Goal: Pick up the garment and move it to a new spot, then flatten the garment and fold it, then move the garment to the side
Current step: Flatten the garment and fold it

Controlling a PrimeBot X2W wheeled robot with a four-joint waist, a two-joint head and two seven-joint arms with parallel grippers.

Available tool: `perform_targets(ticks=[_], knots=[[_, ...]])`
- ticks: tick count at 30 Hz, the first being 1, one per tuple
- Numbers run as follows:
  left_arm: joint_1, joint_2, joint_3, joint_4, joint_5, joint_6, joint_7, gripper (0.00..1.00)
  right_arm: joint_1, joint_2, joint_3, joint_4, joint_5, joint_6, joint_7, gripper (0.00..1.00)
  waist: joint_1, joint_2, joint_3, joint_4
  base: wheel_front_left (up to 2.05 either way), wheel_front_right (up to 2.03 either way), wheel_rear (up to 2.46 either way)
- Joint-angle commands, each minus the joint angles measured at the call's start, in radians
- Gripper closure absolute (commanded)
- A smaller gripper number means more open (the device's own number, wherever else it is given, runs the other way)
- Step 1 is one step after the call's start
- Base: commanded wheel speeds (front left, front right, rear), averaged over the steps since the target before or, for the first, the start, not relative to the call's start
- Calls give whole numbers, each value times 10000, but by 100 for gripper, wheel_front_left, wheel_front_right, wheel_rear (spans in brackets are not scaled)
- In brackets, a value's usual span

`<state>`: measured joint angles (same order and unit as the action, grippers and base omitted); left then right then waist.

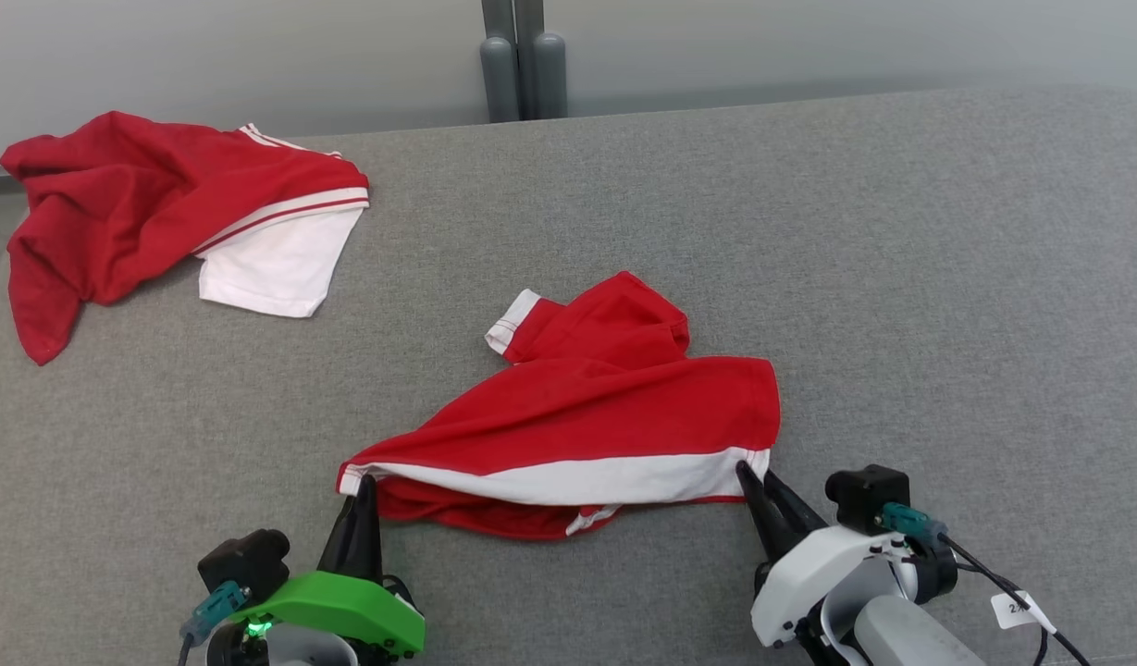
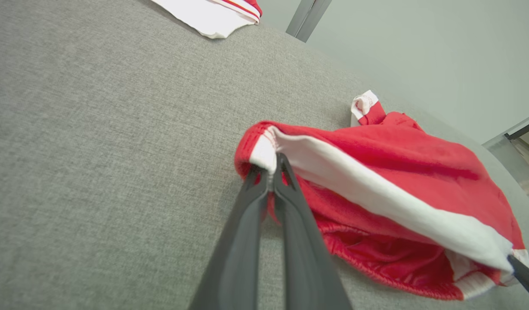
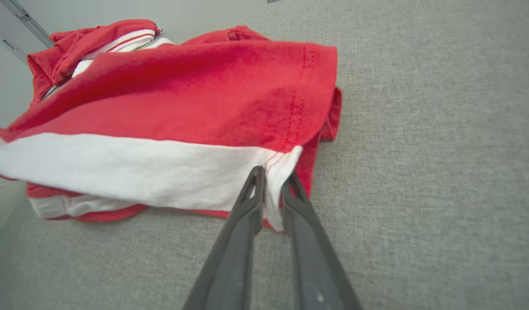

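**Head view: both hands on the shorts' white band, grip is the weak spot**

Red shorts lie crumpled mid-frame on the grey counter [image 1: 901,277], white band facing the robot. Left hand [image 1: 364,483] is clenched on the band's left corner; left wrist view shows cloth pinched right at the fingertips. Right hand [image 1: 751,474] is at the right corner. Right wrist view has white cloth between the two fingers, so I read it as grasping, but I can't tell how firmly.

Risks from here:
- Both bites are shallow and at the very tips. A quick lift or the shorts' own weight could pull a corner out, more likely on the right.
- Each hand seems to hold the top layer only. A red layer and another white edge are bunched below, so the shorts may come up doubled rather than hanging open.
- The other leg with its white stripe [image 1: 511,326] is bunched at the far side. It could tuck under on set-down and spoil the flattening.
- Spreading the hands too far would strain the band and pop a grip. Uneven heights would twist the cloth.
- Other garment [image 1: 161,203] sits upper left, well apart. A new spot too close to it risks overlap.

Writing: white tag [image 1: 1017,609] on the right arm's cable, lower right, starts with "2"; rest unreadable. No brand or print visible on either garment.
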<state>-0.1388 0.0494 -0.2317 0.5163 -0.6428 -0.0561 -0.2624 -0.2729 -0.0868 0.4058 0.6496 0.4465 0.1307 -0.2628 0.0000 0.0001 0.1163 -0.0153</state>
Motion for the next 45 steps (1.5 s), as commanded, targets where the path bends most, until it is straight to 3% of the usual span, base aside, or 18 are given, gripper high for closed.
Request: perform_targets(ticks=[1, 12, 23, 30, 36, 41, 45], knots=[[-188, 25, 46, -44, 35, -77, -34, 100, -148, -45, 48, 31, 131, 1, -30, 100, 0, -1, -3, -3, 0, 0, 0], [-394, 214, 107, -953, 189, -516, -33, 100, -81, -420, -379, -1759, 360, 1, -30, 100, 0, -1, -281, -190, 0, 0, 0], [-570, 1565, -538, -4086, -160, -726, 1060, 100, 313, -1489, -1529, -5117, 315, 1, 21, 100, 0, -1, -1102, -604, 0, 0, 0], [-624, 2505, -725, -6847, -414, -716, 2322, 100, 516, -1983, -2726, -7741, -28, 1, 755, 100, 0, -1, -1407, -909, 0, 0, 0], [-1279, 2923, -722, -8463, -527, -605, 3286, 100, 454, -2003, -3501, -9685, -305, 1, 1593, 100, 0, -1, -1487, -1104, 0, 0, 0], [-1948, 3047, -646, -8909, -692, -476, 3890, 100, 298, -1975, -3675, -10512, -396, 1, 2219, 100, 0, -1, -1386, -1225, 0, 0, 0], [-2434, 3070, -672, -8534, -840, -437, 4271, 100, 155, -1834, -3602, -10416, -512, 1, 2764, 100, 0, -1, -1072, -1270, 0, 0, 0]])
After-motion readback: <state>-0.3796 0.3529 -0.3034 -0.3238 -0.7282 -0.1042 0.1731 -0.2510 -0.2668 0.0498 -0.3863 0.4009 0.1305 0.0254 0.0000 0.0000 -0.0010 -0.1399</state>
